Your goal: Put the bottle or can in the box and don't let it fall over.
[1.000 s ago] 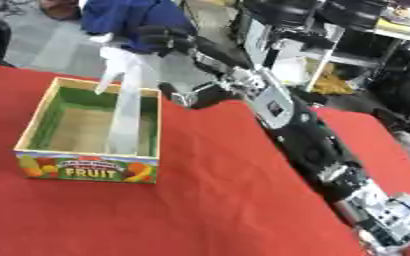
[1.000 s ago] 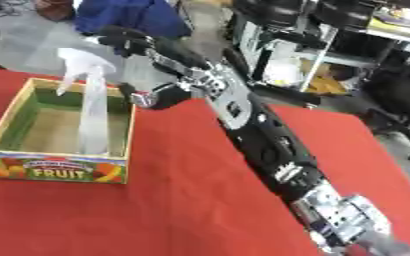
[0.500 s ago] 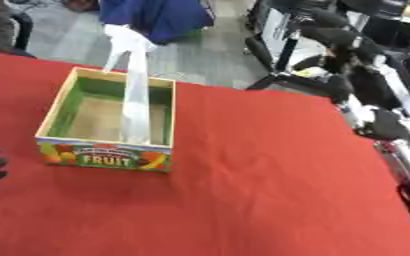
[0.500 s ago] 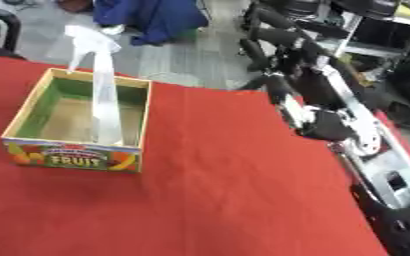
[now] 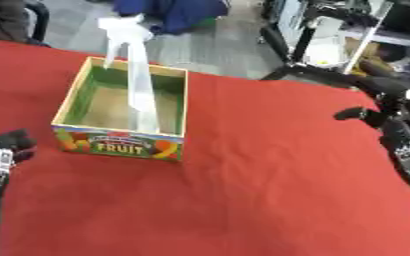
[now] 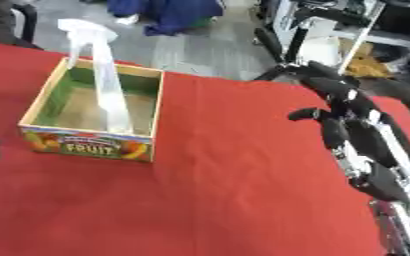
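I am drawing my right hand back from the box, well clear of the spray bottle it was beside a moment ago.
The bottle is leaning inside the box, its top tilted to my left, its trigger head pointing toward my left; the placing looks done, with only the retreat left. My right hand is holding nothing, fingers relaxed; my left hand is resting at the lower left, and whether it is open I cannot tell.

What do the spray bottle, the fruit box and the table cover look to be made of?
The spray bottle looks like translucent whitish plastic: the box wall shows faintly through it. The fruit box seems to be wood with printed sides, with thin tan rims and a matte green inside. The table cover looks like matte red cloth or felt, without glare.
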{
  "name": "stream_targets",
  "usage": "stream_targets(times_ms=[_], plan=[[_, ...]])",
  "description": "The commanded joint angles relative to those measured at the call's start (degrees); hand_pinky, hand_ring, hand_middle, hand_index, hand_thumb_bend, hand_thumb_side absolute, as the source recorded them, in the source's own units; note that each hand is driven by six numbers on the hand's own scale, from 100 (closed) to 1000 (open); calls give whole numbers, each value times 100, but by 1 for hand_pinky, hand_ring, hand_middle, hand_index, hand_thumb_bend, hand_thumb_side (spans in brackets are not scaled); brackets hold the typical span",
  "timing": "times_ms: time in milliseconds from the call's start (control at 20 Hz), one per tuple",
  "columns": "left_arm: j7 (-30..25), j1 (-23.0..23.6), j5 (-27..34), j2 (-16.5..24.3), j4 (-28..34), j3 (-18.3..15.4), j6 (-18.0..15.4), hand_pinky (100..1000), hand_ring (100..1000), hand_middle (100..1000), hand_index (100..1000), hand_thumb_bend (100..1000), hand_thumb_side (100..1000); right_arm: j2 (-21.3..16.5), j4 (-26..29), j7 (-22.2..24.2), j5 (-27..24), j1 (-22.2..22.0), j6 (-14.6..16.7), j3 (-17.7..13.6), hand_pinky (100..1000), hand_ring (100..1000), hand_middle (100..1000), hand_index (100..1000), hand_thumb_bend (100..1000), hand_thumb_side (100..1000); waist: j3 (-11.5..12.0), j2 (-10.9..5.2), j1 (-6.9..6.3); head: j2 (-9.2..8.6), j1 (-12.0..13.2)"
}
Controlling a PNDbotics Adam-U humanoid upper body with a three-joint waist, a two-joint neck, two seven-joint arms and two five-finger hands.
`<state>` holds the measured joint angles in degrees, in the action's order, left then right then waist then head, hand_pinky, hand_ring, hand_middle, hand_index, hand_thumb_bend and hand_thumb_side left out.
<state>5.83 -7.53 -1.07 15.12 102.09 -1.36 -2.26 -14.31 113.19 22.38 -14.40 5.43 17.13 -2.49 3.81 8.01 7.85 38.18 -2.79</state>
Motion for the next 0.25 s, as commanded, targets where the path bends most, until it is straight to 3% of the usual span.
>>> stream_targets(times_ms=[50,250], plan=[[11,3,-44,53,84,-30,-1,776,759,599,760,128,789,316,42,153,165,-150,-172,-90,710,1000,1000,864,100,470,-68,-71,-91,135,60],[1,47,-62,19,87,-23,-1,779,760,599,759,126,791,709,-79,178,347,-346,-362,-160,706,1000,1000,846,100,470,-210,-35,-175,210,98]])
